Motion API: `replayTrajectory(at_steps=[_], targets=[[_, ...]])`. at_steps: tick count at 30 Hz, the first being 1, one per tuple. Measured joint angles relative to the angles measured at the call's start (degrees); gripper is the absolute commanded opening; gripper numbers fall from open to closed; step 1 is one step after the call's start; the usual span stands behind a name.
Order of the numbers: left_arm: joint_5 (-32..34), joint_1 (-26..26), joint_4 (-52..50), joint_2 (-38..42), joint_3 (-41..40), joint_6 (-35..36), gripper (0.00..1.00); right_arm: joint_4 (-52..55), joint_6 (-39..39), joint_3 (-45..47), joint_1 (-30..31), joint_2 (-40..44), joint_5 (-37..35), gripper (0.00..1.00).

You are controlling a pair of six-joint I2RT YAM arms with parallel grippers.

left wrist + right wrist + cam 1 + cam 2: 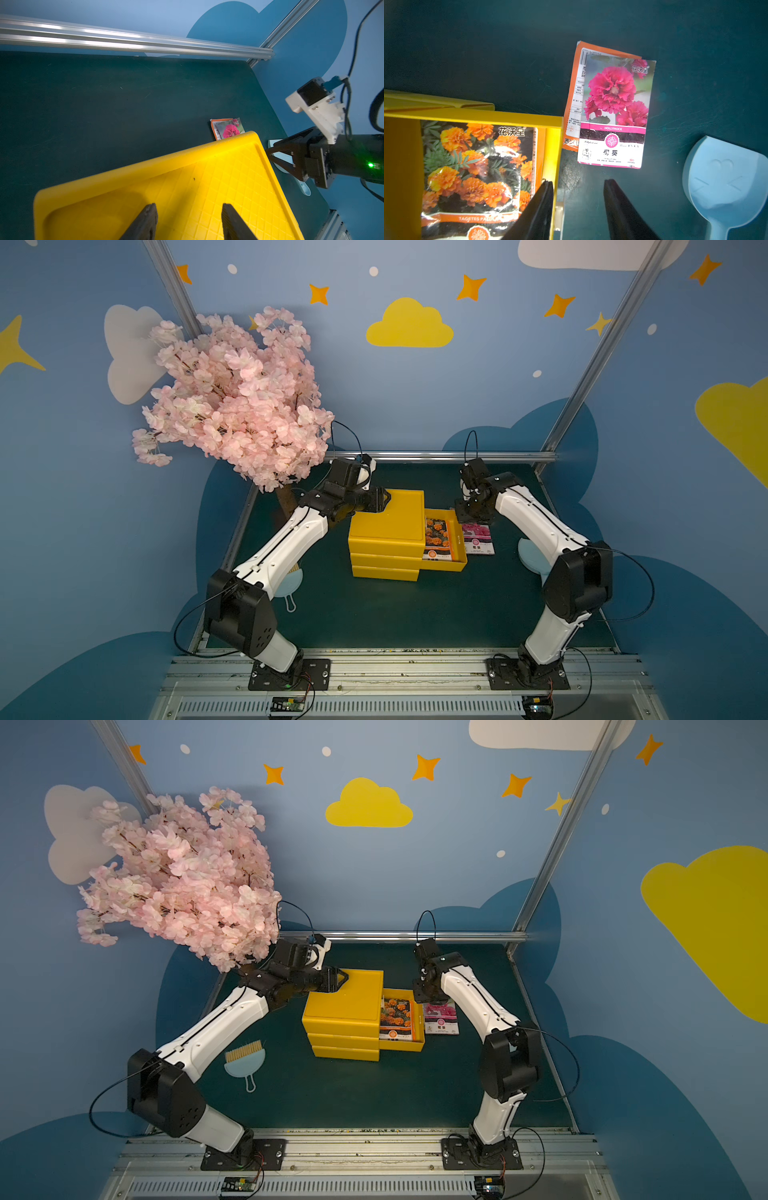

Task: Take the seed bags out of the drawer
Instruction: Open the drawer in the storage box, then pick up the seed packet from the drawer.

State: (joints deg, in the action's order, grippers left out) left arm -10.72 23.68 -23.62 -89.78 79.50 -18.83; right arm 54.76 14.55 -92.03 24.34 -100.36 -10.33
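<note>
The yellow cabinet [386, 518] stands mid-table with its middle drawer [460, 549] pulled out to the right. An orange-flower seed bag [437, 537] [475, 166] lies flat inside the drawer [556, 143]. The magenta-flower seed bag [478, 540] [612, 108] lies on the green mat just beyond the drawer's front wall. My right gripper [469, 519] [578, 181] hangs open above that wall, holding nothing, one finger over the drawer's edge and the other over the mat. Over the cabinet's back left corner my left gripper [384, 499] [189, 205] is open and empty above the ribbed top [187, 182].
A pink blossom tree [232, 398] overhangs the back left corner near my left arm. A light blue brush [245, 1060] lies under my left arm, and a light blue dustpan [726, 176] lies on the mat right of the magenta bag. The top and bottom drawers [384, 562] are closed.
</note>
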Motion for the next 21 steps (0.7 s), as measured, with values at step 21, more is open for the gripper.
replayTrajectory(at_steps=[21], targets=[[-0.2, 0.0, -0.07, 0.04, 0.02, 0.44, 0.56, -1.55, 7.69, 4.5, 7.63, 2.32, 5.73, 0.48]])
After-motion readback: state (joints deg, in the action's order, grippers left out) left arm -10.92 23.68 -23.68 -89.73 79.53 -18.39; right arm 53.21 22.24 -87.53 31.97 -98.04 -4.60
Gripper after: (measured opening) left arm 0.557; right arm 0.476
